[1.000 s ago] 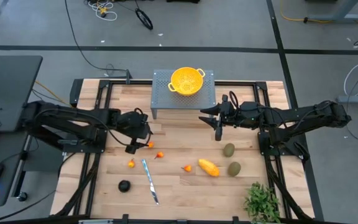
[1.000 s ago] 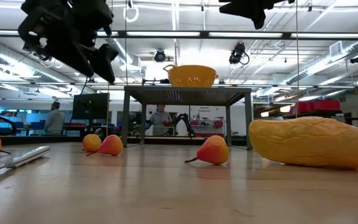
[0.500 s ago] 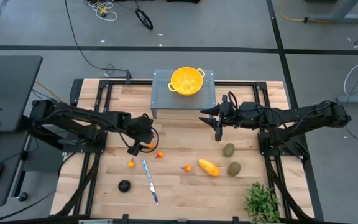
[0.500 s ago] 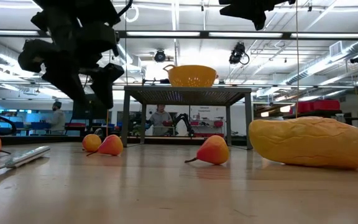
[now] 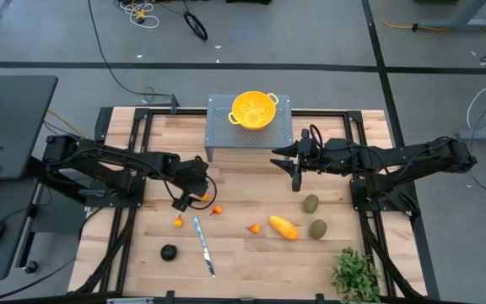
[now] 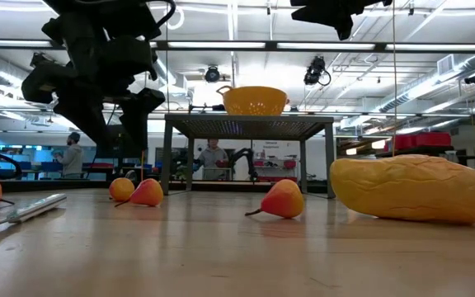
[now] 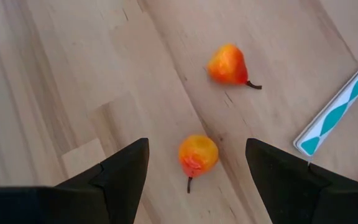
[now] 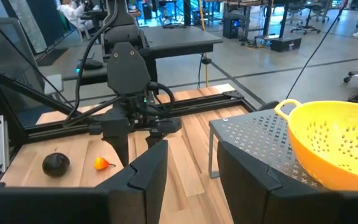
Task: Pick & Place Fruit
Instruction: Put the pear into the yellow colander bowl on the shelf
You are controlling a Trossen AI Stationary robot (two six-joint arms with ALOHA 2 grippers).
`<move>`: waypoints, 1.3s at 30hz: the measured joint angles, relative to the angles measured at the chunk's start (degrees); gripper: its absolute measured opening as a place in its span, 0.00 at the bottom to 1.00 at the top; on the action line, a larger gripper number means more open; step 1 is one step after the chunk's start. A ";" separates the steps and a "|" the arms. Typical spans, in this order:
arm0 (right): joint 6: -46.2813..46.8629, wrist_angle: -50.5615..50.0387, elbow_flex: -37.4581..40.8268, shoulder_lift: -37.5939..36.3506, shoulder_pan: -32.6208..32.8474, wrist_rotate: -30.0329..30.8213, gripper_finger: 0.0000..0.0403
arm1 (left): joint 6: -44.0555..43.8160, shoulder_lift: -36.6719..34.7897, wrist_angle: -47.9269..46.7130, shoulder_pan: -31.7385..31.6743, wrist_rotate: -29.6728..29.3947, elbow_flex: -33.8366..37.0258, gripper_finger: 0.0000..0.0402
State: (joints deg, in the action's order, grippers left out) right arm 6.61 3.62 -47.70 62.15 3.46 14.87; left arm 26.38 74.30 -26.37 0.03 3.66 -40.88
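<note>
We see the left gripper [image 7: 194,163] hanging just above the wooden table [image 5: 251,253], its two dark fingers [image 7: 124,167] spread wide on either side of a small orange-red fruit [image 7: 197,155] that lies on the boards between them, untouched; nothing is held. A second orange-red fruit [image 7: 229,65] lies a little beyond it, near the handle of the slim knife [image 7: 339,106]. From above, we find two more of these small fruits [image 5: 178,222] on the table to either side of the knife, then the yellow-orange oblong fruit [image 5: 283,227], two olive-green ovals [image 5: 310,203] near the right arm, and the dark round fruit [image 5: 169,252] toward the near edge. The right gripper [image 5: 296,179] waits in the air beside the grey perforated stand [image 5: 218,118] carrying the yellow colander [image 5: 253,110], its fingers [image 8: 148,171] partly apart and holding nothing.
</note>
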 joint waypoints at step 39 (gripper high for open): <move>0.24 -1.31 0.00 0.10 0.00 0.06 0.37 | 3.16 9.25 3.85 2.27 -4.76 0.94 0.68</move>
State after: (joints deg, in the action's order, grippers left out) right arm 6.85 2.31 -47.70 62.25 3.46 14.93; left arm 29.54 83.55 -22.52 2.31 -1.10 -39.94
